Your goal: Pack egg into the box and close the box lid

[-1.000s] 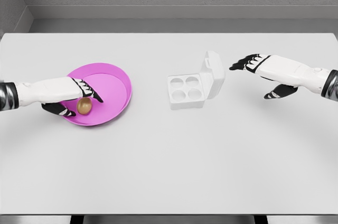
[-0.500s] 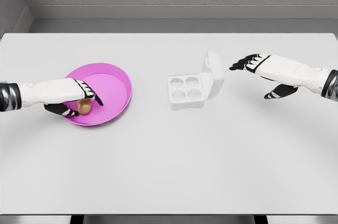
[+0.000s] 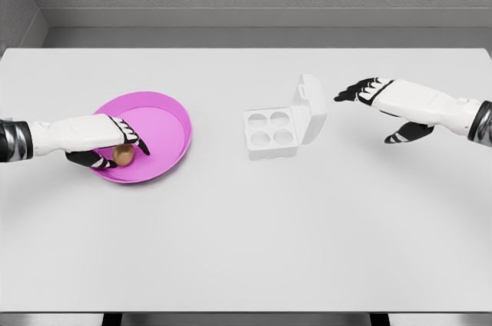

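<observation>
While the left hand (image 3: 108, 144) curls around the egg (image 3: 123, 154) in the pink bowl (image 3: 173, 122), the box (image 3: 270, 134) waits open at mid-frame.

Fingers arch over the top of the brown egg and the thumb sits below it, so the hand looks closed on the egg, though the egg rests low in the bowl at the left of the frame and is not yet lifted. From there the box lies well apart to the right, four round cups empty, its lid (image 3: 309, 108) standing up on the right-hand side. Carrying the egg probably means a rightward sweep to the nearest, left-side cups. The right hand (image 3: 384, 107) hovers at the upper right, fingers spread and holding nothing, just beside the lid and far better placed to fold it down leftward.
</observation>
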Available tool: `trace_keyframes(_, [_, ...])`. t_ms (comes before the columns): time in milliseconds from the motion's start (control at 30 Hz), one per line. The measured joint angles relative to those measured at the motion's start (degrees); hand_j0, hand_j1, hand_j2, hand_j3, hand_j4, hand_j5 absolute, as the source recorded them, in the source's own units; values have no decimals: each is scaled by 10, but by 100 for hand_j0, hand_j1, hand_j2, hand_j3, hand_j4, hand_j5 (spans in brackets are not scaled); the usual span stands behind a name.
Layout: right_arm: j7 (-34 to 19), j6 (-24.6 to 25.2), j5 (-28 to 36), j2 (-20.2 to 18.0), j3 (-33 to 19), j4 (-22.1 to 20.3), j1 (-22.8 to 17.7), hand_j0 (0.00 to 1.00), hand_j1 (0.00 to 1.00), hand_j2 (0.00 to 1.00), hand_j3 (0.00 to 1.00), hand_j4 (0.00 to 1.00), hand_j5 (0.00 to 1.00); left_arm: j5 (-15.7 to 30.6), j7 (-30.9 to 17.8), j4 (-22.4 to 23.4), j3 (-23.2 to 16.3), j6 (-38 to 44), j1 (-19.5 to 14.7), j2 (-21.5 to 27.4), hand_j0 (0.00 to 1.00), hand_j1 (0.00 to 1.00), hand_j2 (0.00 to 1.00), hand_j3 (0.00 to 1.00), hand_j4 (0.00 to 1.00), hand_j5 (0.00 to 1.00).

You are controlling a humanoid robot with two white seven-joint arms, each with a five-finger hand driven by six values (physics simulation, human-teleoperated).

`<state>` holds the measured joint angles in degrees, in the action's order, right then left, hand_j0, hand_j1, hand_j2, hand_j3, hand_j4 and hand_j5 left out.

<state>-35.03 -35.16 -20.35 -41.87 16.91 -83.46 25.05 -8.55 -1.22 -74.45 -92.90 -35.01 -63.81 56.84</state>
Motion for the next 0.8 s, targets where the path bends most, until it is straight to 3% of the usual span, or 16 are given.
trace_keyframes(333, [0, 0, 0, 0, 0, 1, -1, 100, 100, 100, 100, 100, 100, 0, 1, 1, -5, 0, 0, 1, 73, 73, 73, 73, 73, 73])
trace_keyframes(800, [0, 0, 0, -1, 1, 2, -1, 100, 100, 100, 100, 100, 100, 1, 1, 9, -7, 0, -1, -2, 57, 57, 57, 57, 57, 57])
